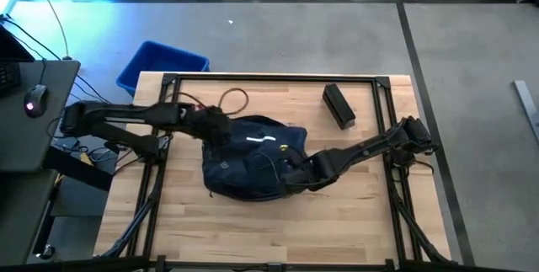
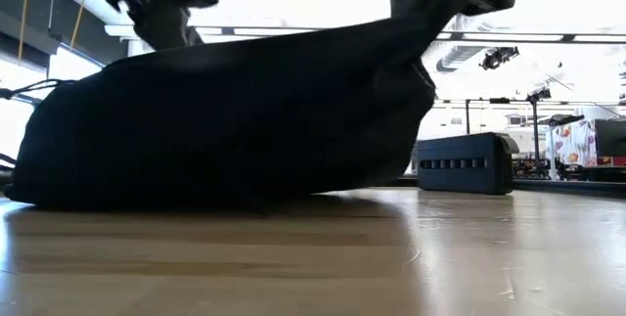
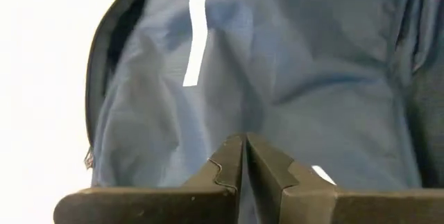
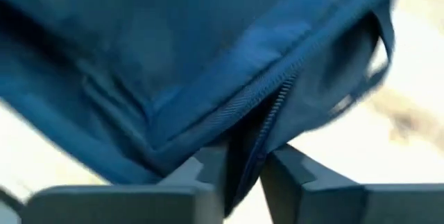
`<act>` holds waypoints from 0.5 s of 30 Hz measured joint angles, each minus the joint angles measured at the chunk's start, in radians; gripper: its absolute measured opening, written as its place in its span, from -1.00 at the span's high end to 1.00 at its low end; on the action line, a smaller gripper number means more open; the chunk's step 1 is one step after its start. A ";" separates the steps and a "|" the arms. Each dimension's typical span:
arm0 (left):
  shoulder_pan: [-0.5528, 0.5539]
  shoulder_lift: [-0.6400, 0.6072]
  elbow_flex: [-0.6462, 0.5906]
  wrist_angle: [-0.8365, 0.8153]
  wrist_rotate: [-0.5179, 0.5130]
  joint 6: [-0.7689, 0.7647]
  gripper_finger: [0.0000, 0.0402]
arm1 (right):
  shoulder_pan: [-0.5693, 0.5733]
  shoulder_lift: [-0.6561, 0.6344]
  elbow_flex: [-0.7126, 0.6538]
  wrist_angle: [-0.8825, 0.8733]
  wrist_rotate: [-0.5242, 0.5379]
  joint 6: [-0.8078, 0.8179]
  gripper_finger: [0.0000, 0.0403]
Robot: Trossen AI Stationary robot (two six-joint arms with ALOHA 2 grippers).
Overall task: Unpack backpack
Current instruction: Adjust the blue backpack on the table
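The dark navy backpack (image 1: 253, 158) lies in the middle of the table, and its underside rests on the wood (image 2: 196, 194). My left gripper (image 1: 223, 130) comes from the table's left and stands over the pack's far left part, shut on its cloth (image 3: 244, 148). My right gripper (image 1: 293, 169) reaches in from the right and is closed on the pack's right part by the zipper (image 4: 243, 165). In the low view the pack's right end (image 2: 425, 32) rises to a peak under the right arm. My left gripper pinches a bit of the backpack's blue outer cloth (image 3: 243, 128) between its two fingertips, slanting down from the table's left. Creases run to the fingertips; the pack's bulk stays on the table. My right gripper has the cloth edge beside the zipper (image 4: 267, 123) between its two fingers, coming steeply from above. Whether it is one layer or several cannot be told. That end of the pack is drawn up into a peak while the rest lies on the table.
A small black box (image 1: 338, 105) lies at the far right of the table. A blue bin (image 1: 160, 66) stands off the table's far left corner. A cable loop (image 1: 234, 98) lies behind the pack. Bare wood (image 1: 253, 230) stretches along the near side.
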State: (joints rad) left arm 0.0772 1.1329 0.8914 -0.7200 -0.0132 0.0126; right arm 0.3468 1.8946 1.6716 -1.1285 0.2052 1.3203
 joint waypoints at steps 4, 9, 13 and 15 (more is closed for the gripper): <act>0.000 -0.067 0.001 -0.075 0.000 -0.065 1.00 | -0.007 0.000 0.029 0.075 0.003 -0.279 0.33; -0.002 -0.085 0.001 -0.130 0.001 -0.121 1.00 | -0.026 0.022 0.023 0.295 -0.118 -0.593 0.01; -0.004 -0.079 -0.029 -0.139 0.019 -0.175 1.00 | -0.048 0.080 0.015 0.408 -0.139 -0.791 -0.05; -0.009 -0.079 -0.083 -0.146 0.027 -0.196 1.00 | -0.062 0.089 0.015 0.466 -0.138 -0.869 -0.04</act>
State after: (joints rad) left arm 0.0683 1.0538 0.8088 -0.8660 0.0135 -0.1835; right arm 0.2844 1.9840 1.6863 -0.6623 0.0668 0.4511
